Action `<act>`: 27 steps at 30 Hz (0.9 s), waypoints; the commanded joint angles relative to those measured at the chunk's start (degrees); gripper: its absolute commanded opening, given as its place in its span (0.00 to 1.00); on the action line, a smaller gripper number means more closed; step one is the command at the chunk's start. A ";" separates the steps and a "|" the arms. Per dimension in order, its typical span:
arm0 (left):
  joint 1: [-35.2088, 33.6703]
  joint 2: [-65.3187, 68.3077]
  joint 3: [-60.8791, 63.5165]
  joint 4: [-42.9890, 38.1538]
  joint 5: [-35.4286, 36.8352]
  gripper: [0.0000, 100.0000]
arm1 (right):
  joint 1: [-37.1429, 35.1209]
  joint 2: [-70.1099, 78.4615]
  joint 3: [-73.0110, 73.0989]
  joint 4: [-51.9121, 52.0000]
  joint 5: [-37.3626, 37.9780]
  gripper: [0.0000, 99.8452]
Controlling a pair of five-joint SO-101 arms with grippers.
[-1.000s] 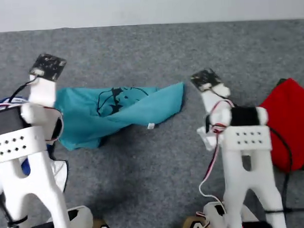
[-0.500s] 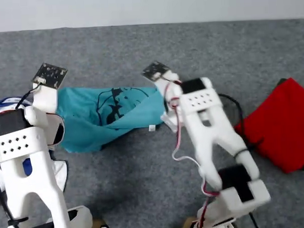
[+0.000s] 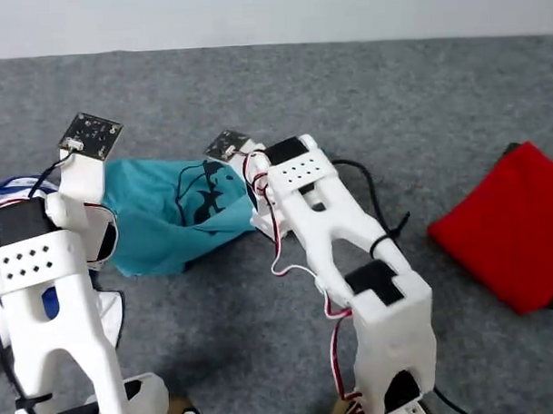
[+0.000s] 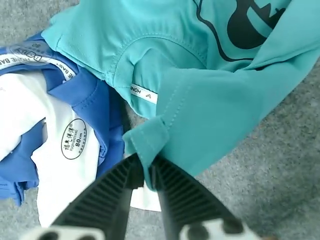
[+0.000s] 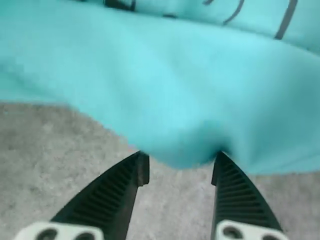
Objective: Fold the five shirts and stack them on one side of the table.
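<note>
Two grippers meet the teal shirt [image 3: 159, 220]. The left gripper [image 4: 145, 172] is pinched on a folded hem at the shirt's left end. The right gripper [image 5: 180, 165] is spread, with a rounded fold of the same cloth between its fingers at the shirt's right end. That shirt lies crumpled left of centre on the grey table [image 3: 418, 102]. A blue and white shirt [image 4: 55, 150] lies against its left edge, and a red shirt [image 3: 518, 221] lies well apart at the right edge.

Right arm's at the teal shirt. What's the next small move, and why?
Probably close the right gripper: its jaws stand open astride an edge of the teal shirt, and the left gripper is shut on another corner.
</note>
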 commanded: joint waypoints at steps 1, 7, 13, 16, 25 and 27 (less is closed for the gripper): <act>-0.44 -1.67 -0.22 -0.88 -0.09 0.01 | 2.15 3.03 -6.77 -2.42 0.62 0.21; -0.44 -1.67 -0.22 -0.88 -0.09 0.01 | 5.93 9.63 -17.14 -1.89 0.62 0.13; -0.44 -1.58 -0.22 -0.97 -0.09 0.01 | 8.48 10.95 -22.59 -1.27 0.62 0.02; -0.44 -1.58 -0.22 -0.97 -0.09 0.01 | 8.75 10.59 -25.05 0.92 0.62 0.02; -0.26 -1.58 -0.31 -2.20 -0.09 0.01 | 11.65 10.59 -32.62 6.11 3.25 0.03; -0.26 -1.58 -0.31 -2.20 -0.09 0.01 | 12.53 10.86 -33.67 7.43 3.78 0.06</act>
